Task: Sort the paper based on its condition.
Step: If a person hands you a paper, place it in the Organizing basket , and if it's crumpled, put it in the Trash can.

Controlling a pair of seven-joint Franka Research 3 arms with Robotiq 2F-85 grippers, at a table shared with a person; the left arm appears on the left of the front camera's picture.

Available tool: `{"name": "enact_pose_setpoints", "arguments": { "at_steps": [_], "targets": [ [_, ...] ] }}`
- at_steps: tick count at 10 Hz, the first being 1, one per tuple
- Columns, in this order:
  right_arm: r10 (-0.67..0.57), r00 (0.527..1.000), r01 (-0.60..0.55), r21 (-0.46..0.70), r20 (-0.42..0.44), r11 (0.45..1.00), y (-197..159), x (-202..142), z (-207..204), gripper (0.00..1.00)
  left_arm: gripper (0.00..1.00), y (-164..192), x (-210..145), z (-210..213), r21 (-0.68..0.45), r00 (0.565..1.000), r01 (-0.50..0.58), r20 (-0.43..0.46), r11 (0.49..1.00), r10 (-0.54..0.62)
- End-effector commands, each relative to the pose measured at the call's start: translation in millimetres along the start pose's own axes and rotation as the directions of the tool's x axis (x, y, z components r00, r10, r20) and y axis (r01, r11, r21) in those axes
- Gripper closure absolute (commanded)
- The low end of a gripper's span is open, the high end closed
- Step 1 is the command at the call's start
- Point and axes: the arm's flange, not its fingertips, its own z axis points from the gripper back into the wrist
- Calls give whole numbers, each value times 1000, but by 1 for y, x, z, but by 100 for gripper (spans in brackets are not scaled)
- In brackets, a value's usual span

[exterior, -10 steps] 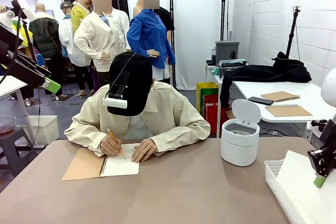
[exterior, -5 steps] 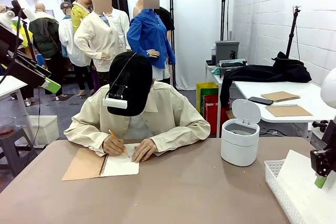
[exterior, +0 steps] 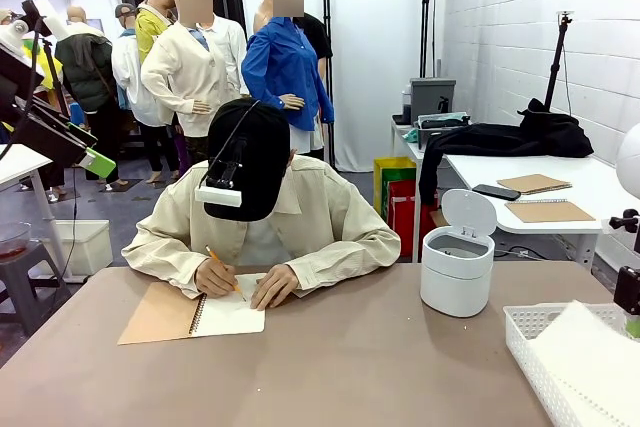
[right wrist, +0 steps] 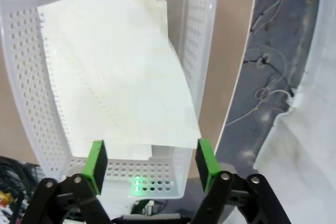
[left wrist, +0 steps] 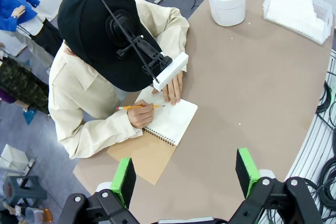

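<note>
Paper [right wrist: 121, 72] is piled in the basket [right wrist: 21, 77] at the bench's right edge.
The right pincer [right wrist: 149, 166] is held open above it; the left pincer [left wrist: 184, 174] is open too.

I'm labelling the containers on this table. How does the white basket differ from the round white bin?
The basket is rectangular, latticed and open-topped; the bin is round, solid-walled, its hinged lid raised. The basket holds paper; what the bin holds cannot be seen. Both are white and stand on the table.
</note>
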Motion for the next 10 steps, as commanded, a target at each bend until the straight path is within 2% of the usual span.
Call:
{"name": "enact_pose_setpoints", "arguments": {
  "at_steps": [1, 3, 4, 5, 7, 8, 9, 10],
  "targets": [
    [-15, 1000, 16, 9, -27, 1000, 1, 5, 5, 0, 0, 1, 0, 0, 1, 1000, -1, 0, 1000, 1],
    [12, 986, 1, 76, -166, 997, 11, -1, -5, 0, 0, 1, 0, 0, 1, 1000, -1, 0, 1000, 1],
    [28, 969, 9, 147, -244, 989, 18, -6, -9, 0, 0, 1, 0, 0, 1, 1000, -1, 0, 1000, 1],
    [30, 984, -12, 105, -175, 994, 15, -2, -9, 0, 0, 1, 0, 0, 1, 1000, -1, 0, 1000, 1],
    [35, 992, -31, 42, -120, 999, 13, 1, -8, 0, 0, 1, 0, 0, 1, 1000, -1, 0, 1000, 1],
    [42, 997, -43, -17, -66, 999, 11, 4, -11, 0, 0, 1, 0, 0, 1, 1000, -1, 0, 1000, 1],
    [41, 998, -42, -28, -55, 999, 9, 4, -11, 0, 0, 1, 0, 0, 1, 1000, -1, 0, 1000, 1],
    [47, 996, -48, -8, -82, 999, 12, 4, -13, 0, 0, 1, 0, 0, 1, 1000, -1, 0, 1000, 1]
  ]
}}
